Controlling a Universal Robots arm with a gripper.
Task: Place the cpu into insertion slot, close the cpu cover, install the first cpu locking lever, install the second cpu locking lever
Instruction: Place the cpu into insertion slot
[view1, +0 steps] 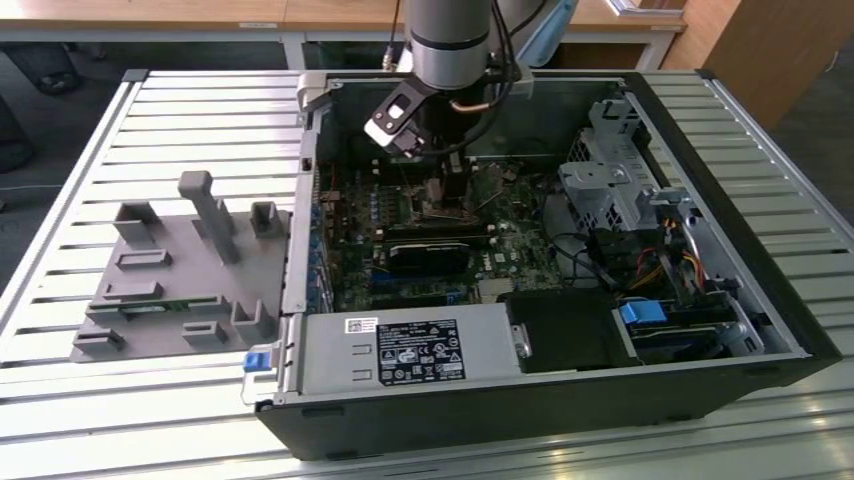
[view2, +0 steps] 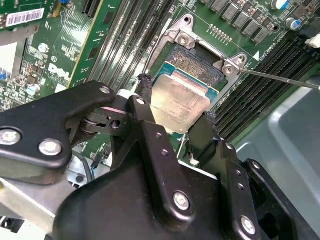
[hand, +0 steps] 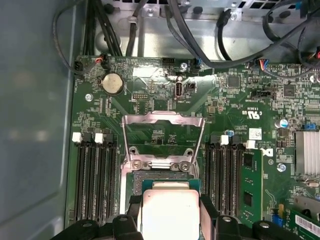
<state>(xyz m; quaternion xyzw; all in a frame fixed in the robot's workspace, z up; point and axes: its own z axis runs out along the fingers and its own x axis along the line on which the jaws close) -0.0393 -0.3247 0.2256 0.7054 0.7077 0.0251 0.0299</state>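
In the exterior view my gripper (view1: 447, 190) reaches down into the open computer case over the green board. Both wrist views show the cpu (view2: 182, 100) (hand: 170, 215), a flat square chip with a silver-grey top. My gripper (view2: 175, 107) (hand: 170, 205) is shut on it, one black finger (view2: 145, 97) against each side. The cpu hangs just over the insertion slot (view2: 192, 62) (hand: 165, 177), whose dark contact field shows past the chip's far edge. The cpu cover (hand: 162, 118) stands swung open beyond the slot. A thin locking lever (view2: 280, 80) sticks out beside the slot.
Black memory slots (hand: 95, 175) flank the socket on both sides. Cables (hand: 200, 45) run along the case wall beyond the board. A drive cage (view1: 614, 190) and power supply (view1: 400, 350) crowd the case. A grey fixture (view1: 174, 270) sits on the slatted table at the exterior view's left.
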